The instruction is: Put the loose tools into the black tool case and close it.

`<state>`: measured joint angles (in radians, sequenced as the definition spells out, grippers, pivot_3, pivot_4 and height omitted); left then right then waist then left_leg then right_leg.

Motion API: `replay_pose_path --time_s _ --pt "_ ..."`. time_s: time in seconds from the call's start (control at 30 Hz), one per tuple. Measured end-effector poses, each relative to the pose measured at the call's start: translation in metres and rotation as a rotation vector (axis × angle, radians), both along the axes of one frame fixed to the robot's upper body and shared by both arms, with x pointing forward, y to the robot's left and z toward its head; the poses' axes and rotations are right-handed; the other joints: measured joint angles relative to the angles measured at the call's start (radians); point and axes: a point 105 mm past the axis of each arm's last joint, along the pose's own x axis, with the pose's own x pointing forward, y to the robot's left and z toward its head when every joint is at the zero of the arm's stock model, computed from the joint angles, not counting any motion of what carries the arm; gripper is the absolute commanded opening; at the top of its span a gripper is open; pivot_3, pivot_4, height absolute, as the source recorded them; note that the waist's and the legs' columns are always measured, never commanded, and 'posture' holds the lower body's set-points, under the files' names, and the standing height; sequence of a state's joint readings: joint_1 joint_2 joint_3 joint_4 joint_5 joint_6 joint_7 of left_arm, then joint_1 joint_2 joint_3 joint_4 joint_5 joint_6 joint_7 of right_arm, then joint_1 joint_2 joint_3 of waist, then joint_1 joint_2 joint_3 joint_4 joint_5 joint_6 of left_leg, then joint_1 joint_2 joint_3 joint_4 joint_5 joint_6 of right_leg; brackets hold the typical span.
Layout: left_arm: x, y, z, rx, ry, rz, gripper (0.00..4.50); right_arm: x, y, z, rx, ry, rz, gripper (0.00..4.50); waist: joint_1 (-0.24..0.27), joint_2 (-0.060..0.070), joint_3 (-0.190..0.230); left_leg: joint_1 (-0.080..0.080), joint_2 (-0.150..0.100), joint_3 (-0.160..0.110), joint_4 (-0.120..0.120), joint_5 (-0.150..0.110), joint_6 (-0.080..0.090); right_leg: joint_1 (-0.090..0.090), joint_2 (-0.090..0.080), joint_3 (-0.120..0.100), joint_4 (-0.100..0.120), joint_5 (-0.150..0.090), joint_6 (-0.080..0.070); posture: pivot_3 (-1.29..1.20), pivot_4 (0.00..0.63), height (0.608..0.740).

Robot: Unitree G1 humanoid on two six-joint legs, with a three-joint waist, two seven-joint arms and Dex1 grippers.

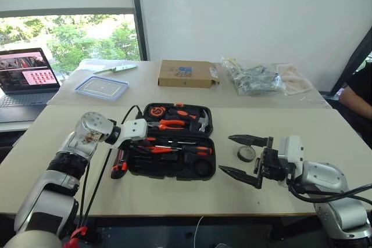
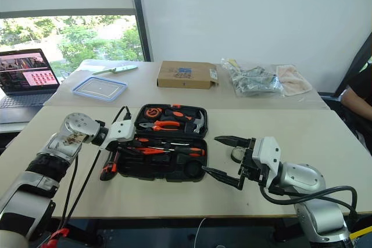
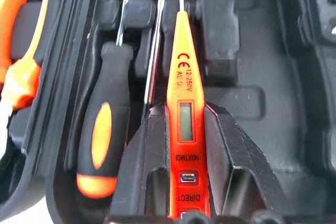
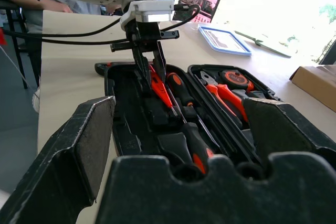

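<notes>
Black tool case [image 1: 174,166]: open flat at table centre, lid half away from robot, tray half nearer.
Lid half: orange-handled pliers [image 1: 168,124], tape measure [image 1: 156,111], hammer [image 1: 200,121] seated in slots.
Tray half: orange-and-black-handled screwdriver [image 3: 102,140] lying in slot; second one [image 1: 195,150] further right.
Slim all-orange screwdriver [image 3: 185,114]: gripped by left gripper [image 3: 184,182], fingers narrow, clamped on handle both sides; tip points along tray, over a moulded recess.
Utility knife [image 1: 119,165]: on table, against case's left edge, outside it.
Tape roll [image 1: 246,154]: on table, right of case, just beside right gripper [image 1: 244,158].
Right gripper: fingers wide apart, empty, level, aimed toward case.
Far table: blue-rimmed container [image 1: 102,87], cardboard box [image 1: 187,74], laptop [image 1: 26,74].
</notes>
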<state>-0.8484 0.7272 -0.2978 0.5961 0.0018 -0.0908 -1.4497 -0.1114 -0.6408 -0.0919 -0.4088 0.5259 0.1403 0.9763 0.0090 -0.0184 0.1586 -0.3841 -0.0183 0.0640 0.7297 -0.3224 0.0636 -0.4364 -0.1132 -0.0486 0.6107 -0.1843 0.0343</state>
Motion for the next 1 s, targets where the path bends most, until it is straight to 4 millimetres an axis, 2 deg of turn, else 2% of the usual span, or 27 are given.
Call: replay_pose_path --time_s 0.3,0.63,1.0 --pt "-0.003 0.000 0.000 0.029 0.010 -0.016 0.46 0.000 0.000 0.000 0.002 -0.001 -0.006 4.50 0.000 0.000 0.000 0.000 0.000 0.000 0.000 0.000 0.000 0.000 0.000 0.001 0.000 0.000 0.000 0.00 0.150 0.740" --pt "-0.001 -0.011 -0.003 0.061 0.022 -0.004 0.46 0.001 0.003 0.002 0.005 -0.009 0.007 4.50 0.002 0.000 0.000 0.002 0.000 0.001 0.000 0.000 0.000 0.001 0.000 0.002 0.000 0.000 0.001 0.00 0.150 0.740" --pt "-0.002 -0.009 -0.007 0.150 0.031 0.019 0.46 0.001 0.007 0.002 0.021 -0.008 0.017 4.50 -0.003 0.000 0.000 0.013 0.000 0.000 0.000 -0.002 0.004 0.011 0.001 0.003 0.000 0.000 0.001 0.00 0.150 0.740"
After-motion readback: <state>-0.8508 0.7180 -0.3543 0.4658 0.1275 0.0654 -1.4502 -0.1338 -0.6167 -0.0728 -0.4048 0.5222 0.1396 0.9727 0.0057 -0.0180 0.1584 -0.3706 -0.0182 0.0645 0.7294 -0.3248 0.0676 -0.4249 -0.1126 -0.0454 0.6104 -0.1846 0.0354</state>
